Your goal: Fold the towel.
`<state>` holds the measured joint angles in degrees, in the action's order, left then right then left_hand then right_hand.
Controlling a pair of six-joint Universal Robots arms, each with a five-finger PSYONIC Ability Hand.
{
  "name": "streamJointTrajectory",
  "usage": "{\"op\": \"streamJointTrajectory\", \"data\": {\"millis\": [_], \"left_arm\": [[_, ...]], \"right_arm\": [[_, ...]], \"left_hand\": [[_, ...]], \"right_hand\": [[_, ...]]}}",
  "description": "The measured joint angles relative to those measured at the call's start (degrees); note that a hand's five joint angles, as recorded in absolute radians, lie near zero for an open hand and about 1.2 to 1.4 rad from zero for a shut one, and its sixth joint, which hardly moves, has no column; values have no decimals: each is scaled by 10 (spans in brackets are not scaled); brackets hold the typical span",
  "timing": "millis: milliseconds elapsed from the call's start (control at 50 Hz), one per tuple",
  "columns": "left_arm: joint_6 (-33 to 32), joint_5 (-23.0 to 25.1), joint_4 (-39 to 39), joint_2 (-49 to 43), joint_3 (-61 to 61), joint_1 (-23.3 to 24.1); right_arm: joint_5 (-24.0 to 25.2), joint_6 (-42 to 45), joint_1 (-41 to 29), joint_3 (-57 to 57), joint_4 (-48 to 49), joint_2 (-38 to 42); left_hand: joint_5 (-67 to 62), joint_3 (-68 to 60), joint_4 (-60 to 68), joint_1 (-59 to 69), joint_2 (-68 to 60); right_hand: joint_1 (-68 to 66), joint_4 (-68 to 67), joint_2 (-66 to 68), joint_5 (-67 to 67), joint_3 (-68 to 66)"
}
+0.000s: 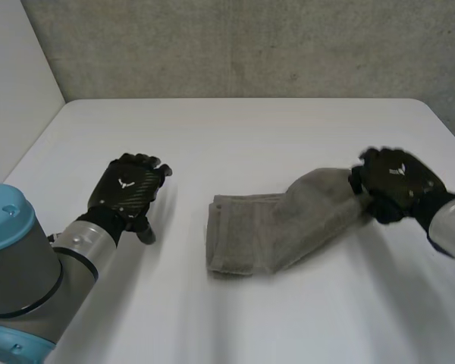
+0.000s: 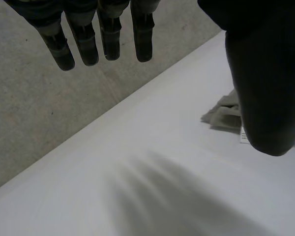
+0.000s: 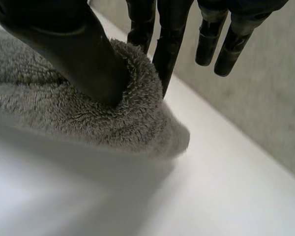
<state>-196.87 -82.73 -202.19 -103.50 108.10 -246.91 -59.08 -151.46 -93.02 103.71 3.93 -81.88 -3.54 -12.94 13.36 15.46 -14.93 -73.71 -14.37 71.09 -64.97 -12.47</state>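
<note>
Grey terry-cloth towel (image 1: 267, 233) lies right of centre on the white table (image 1: 235, 136), nearer the near edge than the far one. Its left part is flat and layered, with a doubled edge at the left end. Its right end rises off the table toward the right hand (image 1: 398, 182).

Right hand: pinching the towel's right end. In the right wrist view the thumb (image 3: 73, 44) presses into the pile from one side, and two fingers (image 3: 167, 54) stand behind the rolled edge of the towel (image 3: 88, 118). The other fingers hang straight and clear of the cloth. The cloth bulges between thumb and fingers.

Left hand (image 1: 129, 189): at the left of the table, well apart from the towel, back of the hand up. In the left wrist view its fingers (image 2: 108, 34) are straight and side by side, the thumb (image 2: 265, 88) apart from them, holding nothing. A corner of the towel (image 2: 226, 113) shows beside the thumb.

Grey rough wall (image 1: 250, 45) runs along the table's far edge.
</note>
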Motion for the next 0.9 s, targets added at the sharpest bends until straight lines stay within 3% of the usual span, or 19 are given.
{"op": "streamJointTrajectory", "data": {"millis": [140, 300, 440, 480, 560, 700, 900], "left_arm": [[0, 0, -1, 0, -11, -9], [21, -1, -2, 5, -22, -13], [47, -2, -1, 11, -23, -11], [50, -2, -1, 12, -23, -10], [53, -1, -1, 14, -26, -7], [61, -1, -2, 11, -47, 7], [94, -1, -2, -11, -98, 41]], "right_arm": [[-17, -20, -122, -90, -4, 17], [-51, -23, -295, -184, -1, 131], [-64, -19, -372, -206, -1, 223], [-65, -18, -379, -205, -1, 237], [-71, -16, -379, -194, -2, 247], [-94, -19, -343, -150, -1, 181], [-105, -63, -275, -83, -1, 55]], "left_hand": [[0, 0, 0, 0, 0], [0, 0, 0, 0, 1], [0, 0, 0, 0, 1], [0, 0, 0, 0, 2], [0, 0, 0, 0, 2], [0, 0, 0, -1, 2], [0, 0, 0, -2, 2]], "right_hand": [[-2, 0, 0, -6, 0], [-7, 0, 0, -8, 0], [-10, 0, 0, -10, 0], [12, 0, -14, 10, 0], [213, 0, -192, 215, 0], [556, 0, -515, 572, 0], [594, 0, -566, 613, 0]]}}
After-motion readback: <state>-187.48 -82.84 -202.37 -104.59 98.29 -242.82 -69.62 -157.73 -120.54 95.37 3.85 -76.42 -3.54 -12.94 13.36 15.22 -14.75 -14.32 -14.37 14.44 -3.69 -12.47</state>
